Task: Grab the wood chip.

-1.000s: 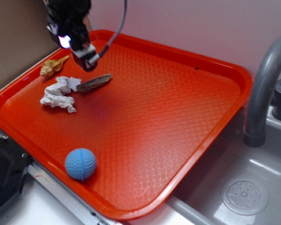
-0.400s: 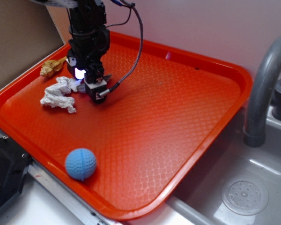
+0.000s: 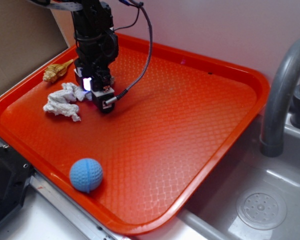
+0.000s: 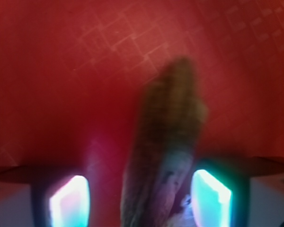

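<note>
- Jaws parted, straddling the wood chip [image 4: 163, 156], with a gap on the left side and the right pad near or touching it; grip not confirmed.
- Chip flat on the orange tray [image 3: 190, 125], under the gripper [image 3: 101, 100] at the tray's back left.
- Just left: crumpled white tissue [image 3: 62, 101]; seashell [image 3: 56, 71] beyond.
- Blue ball [image 3: 86, 174] well apart, by the front rim.
</note>
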Motion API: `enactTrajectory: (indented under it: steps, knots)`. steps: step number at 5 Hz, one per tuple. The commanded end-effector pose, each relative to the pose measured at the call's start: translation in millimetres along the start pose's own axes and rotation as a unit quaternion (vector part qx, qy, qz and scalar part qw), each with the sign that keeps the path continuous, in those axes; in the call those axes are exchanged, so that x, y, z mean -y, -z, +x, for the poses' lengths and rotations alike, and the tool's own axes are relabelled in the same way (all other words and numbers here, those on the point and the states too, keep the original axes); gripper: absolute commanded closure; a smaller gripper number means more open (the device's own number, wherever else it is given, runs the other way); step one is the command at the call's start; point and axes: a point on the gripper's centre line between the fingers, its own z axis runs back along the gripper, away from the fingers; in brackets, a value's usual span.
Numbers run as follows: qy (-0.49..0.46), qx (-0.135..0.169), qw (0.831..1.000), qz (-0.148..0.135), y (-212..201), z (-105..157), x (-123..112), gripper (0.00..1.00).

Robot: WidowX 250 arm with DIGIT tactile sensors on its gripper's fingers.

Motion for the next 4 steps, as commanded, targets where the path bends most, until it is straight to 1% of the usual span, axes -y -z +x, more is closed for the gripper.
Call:
enactTrajectory:
  steps: [1,2,3,4]
  knots:
    - [-0.026,0.015,0.999,0.014,-2.2,-1.9,-20.1,1.0]
    - [-0.023,0.036,0.999,0.034,-36.3,-0.1,-27.5,1.0]
    - [-0.045,0.064,0.995,0.064,-88.7,-2.6,-22.0,1.0]
    - [-0.048,0.102,0.992,0.055,-136.1,-11.5,-14.3,1.0]
